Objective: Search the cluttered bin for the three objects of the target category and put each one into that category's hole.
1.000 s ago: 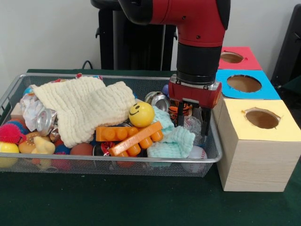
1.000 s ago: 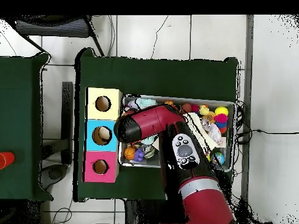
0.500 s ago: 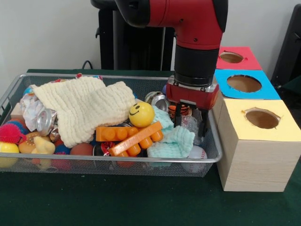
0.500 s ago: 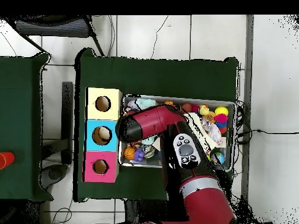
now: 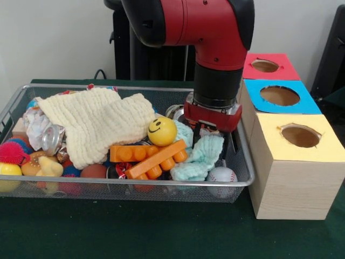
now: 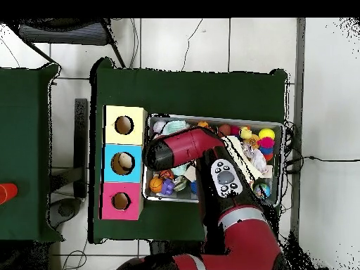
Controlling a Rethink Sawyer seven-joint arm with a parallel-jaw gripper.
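The wire-mesh bin (image 5: 135, 182) is full of toys and cloths; it also shows in the overhead view (image 6: 278, 126). My gripper (image 5: 214, 141) is low in the bin's right end, just behind a mint cloth (image 5: 202, 156). Its fingers stand apart, open, partly hidden by that cloth. A small bit of clear, wrinkly plastic (image 5: 208, 131) glints right under the red gripper body; the rest is hidden. The light-blue hole (image 5: 279, 95) is to the right, in the middle box (image 6: 125, 162). In the overhead view the arm (image 6: 183, 148) covers the gripper.
A cream cloth (image 5: 97, 127), a yellow smiley ball (image 5: 161, 131), orange bricks (image 5: 148, 156), a baseball (image 5: 221, 175) and a crushed can (image 5: 51, 139) lie in the bin. The yellow-topped hole (image 5: 299, 136) is nearest, the red-topped hole (image 5: 265, 66) farthest.
The gripper has moved left and down into the bin. The clear plastic that stood between its fingers is now mostly hidden, and the mint cloth has shifted.
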